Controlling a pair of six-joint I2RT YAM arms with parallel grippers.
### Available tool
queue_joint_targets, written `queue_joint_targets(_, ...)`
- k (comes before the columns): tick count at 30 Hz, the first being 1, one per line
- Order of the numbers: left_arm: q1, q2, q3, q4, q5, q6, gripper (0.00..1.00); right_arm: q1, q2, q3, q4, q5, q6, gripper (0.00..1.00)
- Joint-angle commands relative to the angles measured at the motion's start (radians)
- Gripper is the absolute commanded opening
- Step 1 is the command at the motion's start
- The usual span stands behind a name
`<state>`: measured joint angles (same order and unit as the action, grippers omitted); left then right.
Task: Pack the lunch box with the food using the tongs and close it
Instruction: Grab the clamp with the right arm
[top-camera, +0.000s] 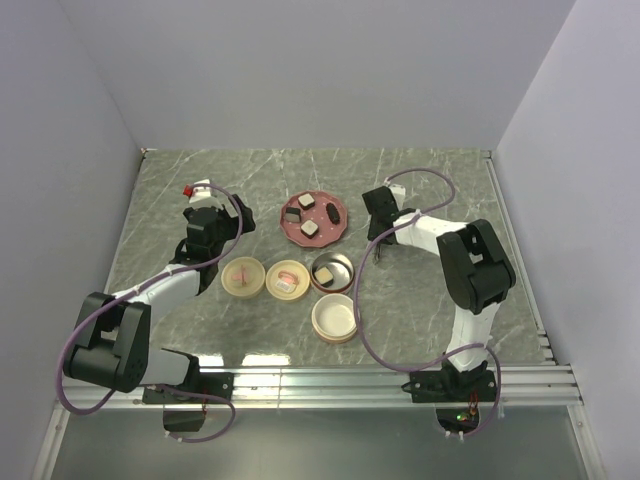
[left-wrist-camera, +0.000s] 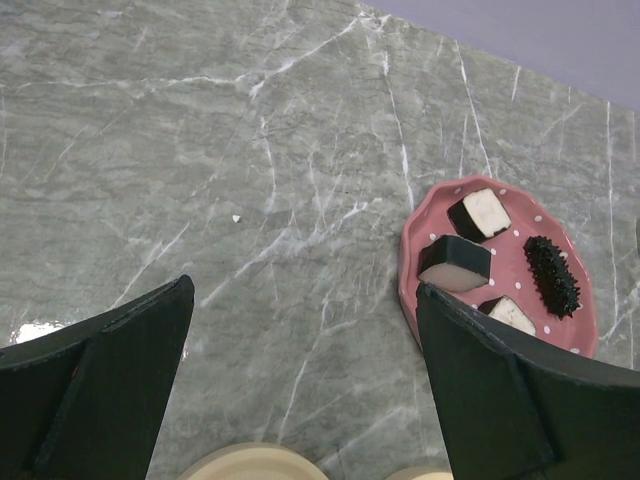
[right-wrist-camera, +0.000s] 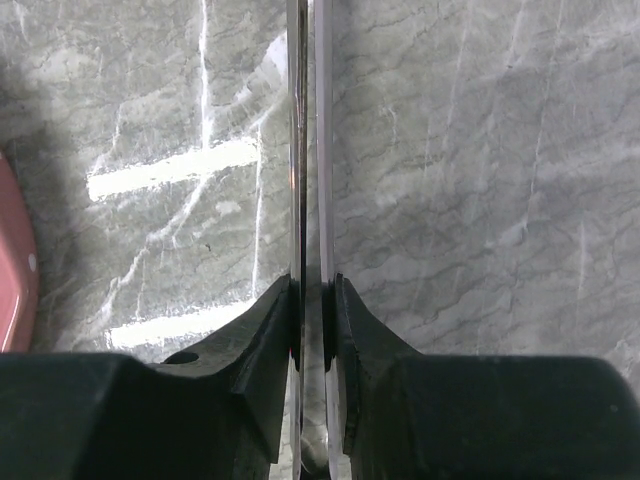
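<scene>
The tongs (right-wrist-camera: 308, 150) are two thin silvery arms running straight up the right wrist view, and my right gripper (right-wrist-camera: 312, 290) is shut on them, both arms pressed close together. In the top view that gripper (top-camera: 380, 218) is just right of the pink plate (top-camera: 296, 238). The plate holds food: three black-and-white blocks (left-wrist-camera: 480, 213) (left-wrist-camera: 455, 263) (left-wrist-camera: 510, 313) and a black spiky piece (left-wrist-camera: 553, 275). The lunch box, a round metal tin (top-camera: 346, 266), has one food block (top-camera: 325, 276) inside. My left gripper (left-wrist-camera: 305, 340) is open over bare table left of the plate.
Two round cream pieces (top-camera: 243, 277) (top-camera: 288, 279) with pink-red centres lie left of the tin, and a cream bowl-shaped piece (top-camera: 335, 317) lies below it. Grey walls enclose the marble table. A railed edge runs along the right and near sides.
</scene>
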<state>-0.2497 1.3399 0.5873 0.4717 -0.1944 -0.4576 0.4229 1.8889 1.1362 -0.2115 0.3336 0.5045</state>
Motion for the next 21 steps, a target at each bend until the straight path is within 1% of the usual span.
queue_joint_targets(1,0.003,-0.013,-0.001,0.050,0.021,-0.006,0.99,0.016,-0.011,-0.024,-0.028,0.018,0.011,0.15)
queue_joint_targets(8,0.003,-0.001,0.005,0.050,0.021,-0.004,0.99,0.019,-0.114,-0.062,-0.016,0.004,-0.029,0.06)
queue_joint_targets(12,0.004,-0.002,0.005,0.050,0.020,-0.004,1.00,0.024,-0.163,-0.079,-0.011,-0.008,-0.049,0.03)
queue_joint_targets(17,0.004,-0.002,0.005,0.048,0.019,-0.001,0.99,0.028,-0.229,-0.116,0.024,-0.077,-0.079,0.01)
queue_joint_targets(21,0.004,0.001,0.008,0.047,0.021,-0.001,1.00,0.030,-0.283,-0.131,0.040,-0.128,-0.121,0.00)
